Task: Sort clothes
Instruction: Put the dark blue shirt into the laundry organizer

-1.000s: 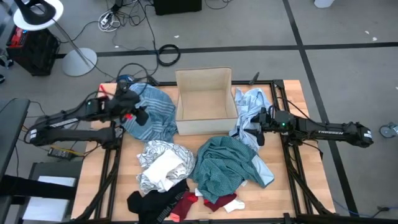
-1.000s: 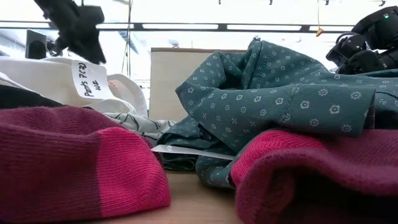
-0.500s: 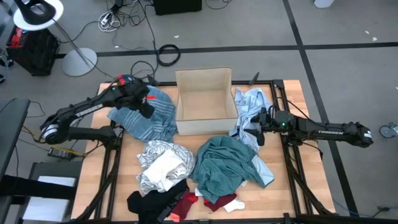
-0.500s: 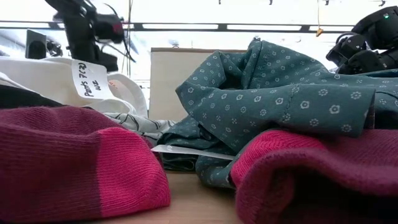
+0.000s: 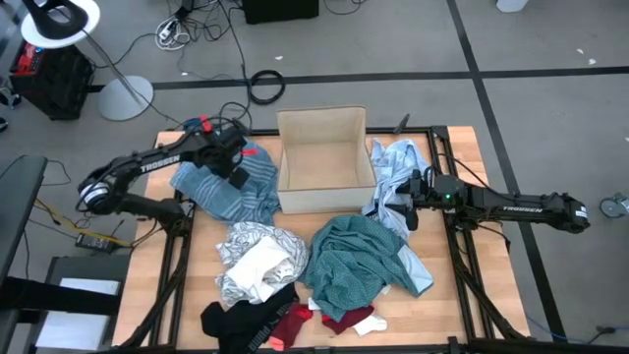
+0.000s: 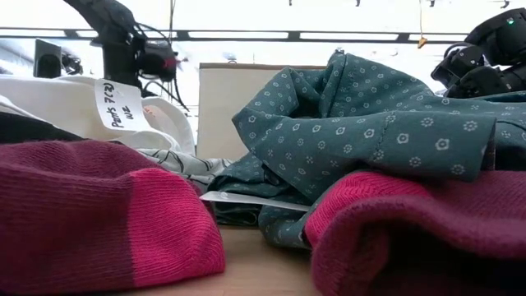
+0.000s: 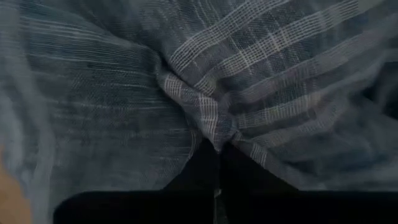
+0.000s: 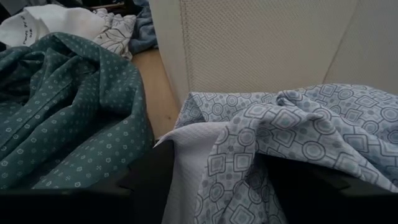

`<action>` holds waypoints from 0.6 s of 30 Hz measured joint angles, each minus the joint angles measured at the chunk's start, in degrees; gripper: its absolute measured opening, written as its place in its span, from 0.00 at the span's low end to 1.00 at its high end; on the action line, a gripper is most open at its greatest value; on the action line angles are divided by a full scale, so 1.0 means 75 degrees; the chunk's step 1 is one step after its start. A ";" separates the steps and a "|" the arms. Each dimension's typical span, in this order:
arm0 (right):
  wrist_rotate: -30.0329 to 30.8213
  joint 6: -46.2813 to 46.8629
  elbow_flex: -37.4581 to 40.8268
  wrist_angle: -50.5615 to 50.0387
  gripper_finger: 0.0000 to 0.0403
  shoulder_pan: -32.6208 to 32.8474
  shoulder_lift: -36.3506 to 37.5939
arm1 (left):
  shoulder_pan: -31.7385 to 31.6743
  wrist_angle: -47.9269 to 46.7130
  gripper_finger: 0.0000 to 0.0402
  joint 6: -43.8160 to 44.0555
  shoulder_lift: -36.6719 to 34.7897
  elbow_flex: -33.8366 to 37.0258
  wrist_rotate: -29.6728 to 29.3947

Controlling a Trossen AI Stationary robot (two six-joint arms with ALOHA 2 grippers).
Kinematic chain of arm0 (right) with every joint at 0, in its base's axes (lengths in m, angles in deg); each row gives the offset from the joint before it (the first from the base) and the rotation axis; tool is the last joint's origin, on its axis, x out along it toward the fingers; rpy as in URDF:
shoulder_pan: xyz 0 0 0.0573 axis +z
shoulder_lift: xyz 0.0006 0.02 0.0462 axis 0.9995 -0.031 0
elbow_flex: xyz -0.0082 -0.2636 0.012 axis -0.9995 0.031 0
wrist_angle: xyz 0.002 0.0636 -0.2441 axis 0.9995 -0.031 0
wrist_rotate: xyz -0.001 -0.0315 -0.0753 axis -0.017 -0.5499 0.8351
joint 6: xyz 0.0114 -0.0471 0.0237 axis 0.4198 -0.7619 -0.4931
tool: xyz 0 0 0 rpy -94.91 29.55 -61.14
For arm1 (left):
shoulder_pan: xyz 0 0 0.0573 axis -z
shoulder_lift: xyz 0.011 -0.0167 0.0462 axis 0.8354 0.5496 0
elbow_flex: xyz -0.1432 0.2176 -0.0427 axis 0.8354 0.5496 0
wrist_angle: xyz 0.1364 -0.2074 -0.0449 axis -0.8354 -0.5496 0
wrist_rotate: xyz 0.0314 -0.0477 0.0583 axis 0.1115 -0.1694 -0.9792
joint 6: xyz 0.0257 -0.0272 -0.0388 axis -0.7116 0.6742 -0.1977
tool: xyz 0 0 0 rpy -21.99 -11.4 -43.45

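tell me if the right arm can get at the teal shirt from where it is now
Probably yes. The right gripper rests open on the pale blue shirt, and the teal shirt lies just beside it, uncovered on top, with nothing between them.

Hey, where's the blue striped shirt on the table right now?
In the high view the blue striped fabric shirt lies at the table's back left, just left of the tan cardboard box, with the left hand shut on a fold of it.
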 joint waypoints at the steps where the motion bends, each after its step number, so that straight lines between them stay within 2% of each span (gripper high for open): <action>1: 0.0000 0.0002 -0.0001 0.0000 0.63 0.0003 0.0000 | 0.0015 -0.0125 0.02 0.0018 -0.0096 -0.0116 0.0003; 10: 0.0001 0.0001 0.0000 0.0036 0.63 0.0000 0.0001 | 0.0172 -0.1193 0.00 0.0190 -0.1572 -0.1481 0.0328; 18: 0.0000 0.0000 -0.0001 0.0050 0.63 0.0000 0.0001 | 0.0833 -0.1005 0.00 0.0392 -0.2361 -0.3168 0.0568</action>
